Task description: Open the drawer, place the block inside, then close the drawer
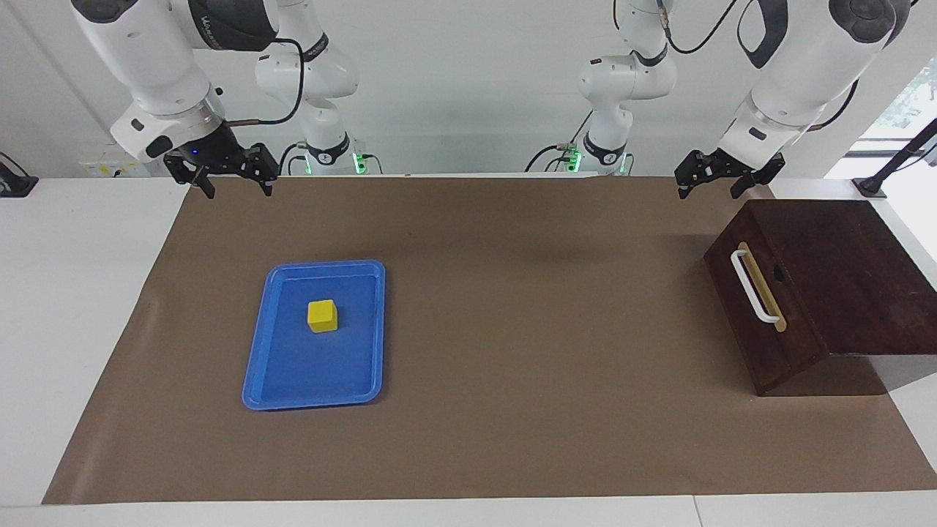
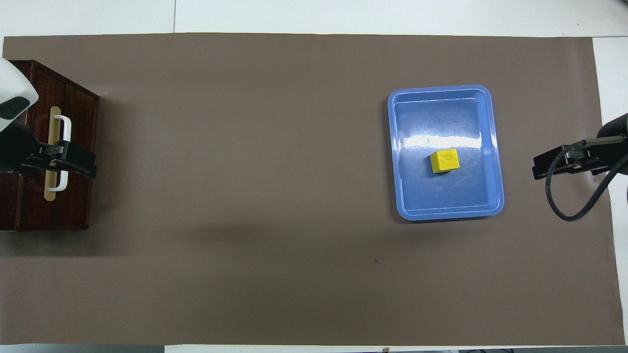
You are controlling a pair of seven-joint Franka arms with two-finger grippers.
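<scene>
The blue tray (image 1: 315,380) holds the yellow block (image 1: 322,315); at three o'clock sits the shut drawer (image 1: 761,307). Left pincer (image 1: 721,184) and right pincer (image 1: 233,183) hover wide, empty.

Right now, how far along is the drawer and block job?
Nothing looks done yet. The drawer is shut, and the yellow block sits in the blue tray. Nothing is in hand: the left claw and right claw hang open and empty. Opening, loading and closing all remain.
</scene>
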